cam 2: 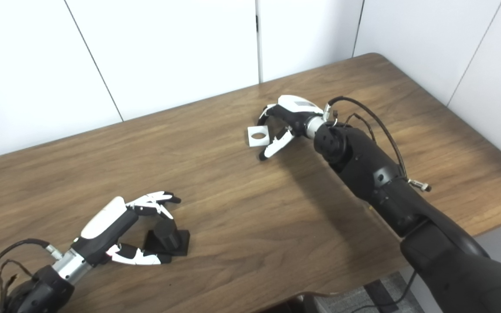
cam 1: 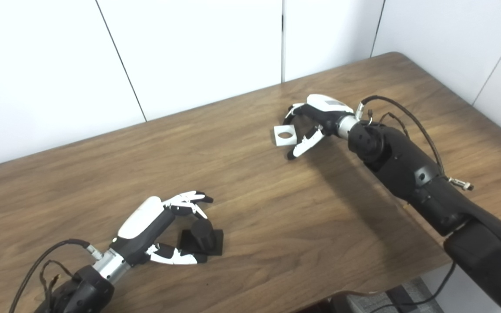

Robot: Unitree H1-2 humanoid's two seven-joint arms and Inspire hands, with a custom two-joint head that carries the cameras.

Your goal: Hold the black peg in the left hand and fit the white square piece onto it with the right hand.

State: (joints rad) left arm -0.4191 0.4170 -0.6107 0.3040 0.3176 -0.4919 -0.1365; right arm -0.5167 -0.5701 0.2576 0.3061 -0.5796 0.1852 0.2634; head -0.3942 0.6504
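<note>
Your black peg (cam 1: 202,237) stands upright on its square base near the table's (cam 1: 242,187) front edge, axis pointing up. Your left hand (cam 1: 163,228) cups it, fingers (cam 1: 187,202) spread above and thumb low beside the base; you cannot tell if they touch. Well beyond the peg, toward the far right corner, the white square piece (cam 1: 285,135) faces you, its round hole open, at your right hand's (cam 1: 315,121) parted fingertips; whether it is gripped is unclear. Both views agree. The table is brown wood; white wall panels (cam 2: 168,52) stand behind.
</note>
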